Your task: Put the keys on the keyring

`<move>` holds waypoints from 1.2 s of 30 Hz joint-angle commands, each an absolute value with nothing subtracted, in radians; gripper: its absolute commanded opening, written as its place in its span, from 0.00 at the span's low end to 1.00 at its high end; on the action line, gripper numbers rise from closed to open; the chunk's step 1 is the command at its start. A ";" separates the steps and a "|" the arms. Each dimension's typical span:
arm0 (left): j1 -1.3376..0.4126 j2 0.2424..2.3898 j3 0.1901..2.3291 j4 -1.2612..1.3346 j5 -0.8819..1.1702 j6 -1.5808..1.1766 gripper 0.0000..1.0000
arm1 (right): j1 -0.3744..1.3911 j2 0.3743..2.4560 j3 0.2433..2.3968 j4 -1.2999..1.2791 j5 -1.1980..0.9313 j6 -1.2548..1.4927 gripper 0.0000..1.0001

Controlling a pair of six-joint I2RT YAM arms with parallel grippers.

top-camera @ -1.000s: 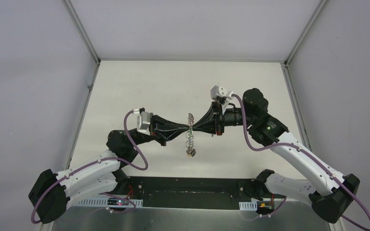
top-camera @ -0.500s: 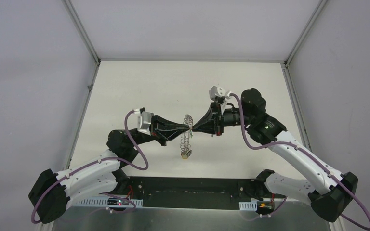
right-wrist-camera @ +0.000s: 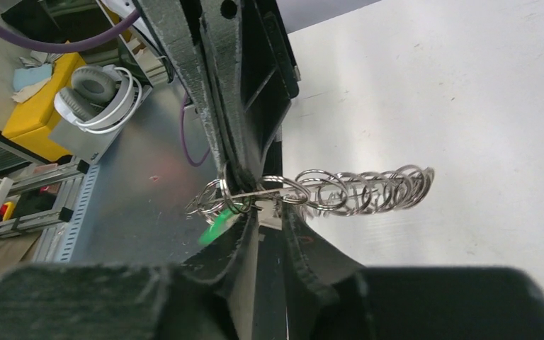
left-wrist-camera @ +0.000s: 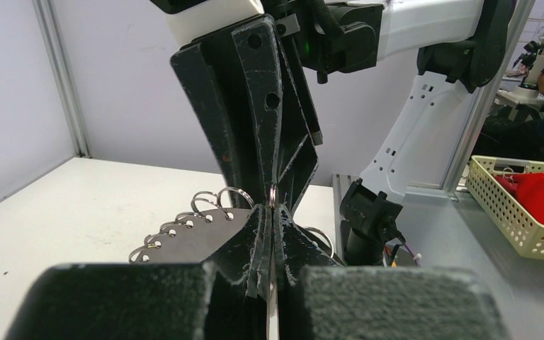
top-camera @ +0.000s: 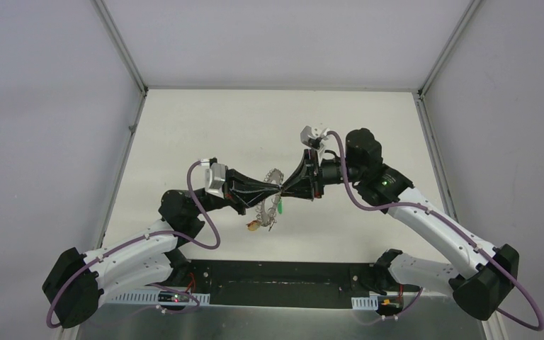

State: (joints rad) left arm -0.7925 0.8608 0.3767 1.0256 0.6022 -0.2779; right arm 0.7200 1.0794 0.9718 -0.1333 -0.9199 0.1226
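The keyring (top-camera: 263, 205), a flat grey ring edged with silver loops, hangs tilted above the table between my two grippers. My left gripper (top-camera: 276, 190) is shut on its rim; in the left wrist view (left-wrist-camera: 273, 212) the grey plate (left-wrist-camera: 191, 237) spreads to the left. My right gripper (top-camera: 285, 190) meets it from the other side, slightly open at the same rim (right-wrist-camera: 269, 212), with the loops (right-wrist-camera: 358, 190) edge-on. A green-tagged key (top-camera: 280, 207) hangs beside the right fingertips (right-wrist-camera: 216, 228). A tan tag (top-camera: 253, 225) dangles from the ring's low end. The black-tagged key is hidden.
A black base plate (top-camera: 276, 283) lies at the near table edge between the arm bases. Grey walls and metal frame posts (top-camera: 136, 92) enclose the white table (top-camera: 205, 120). A yellow basket (left-wrist-camera: 517, 205) with red items stands off the table.
The right gripper has shifted slightly left and the keyring has turned from edge-on to tilted. The green tag has come into view and the tan tag has swung left.
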 commanded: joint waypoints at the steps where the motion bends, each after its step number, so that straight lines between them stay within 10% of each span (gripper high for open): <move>1: -0.802 0.852 0.389 1.099 0.610 -0.295 0.00 | 0.729 1.090 1.003 -0.122 -0.880 0.156 0.28; 13: -0.802 0.823 0.385 1.062 0.605 -0.280 0.00 | 0.727 1.007 0.981 -0.179 -0.838 0.064 0.60; 36: -0.802 0.823 0.382 1.066 0.604 -0.279 0.00 | 0.756 0.945 0.895 0.155 -0.914 0.074 0.26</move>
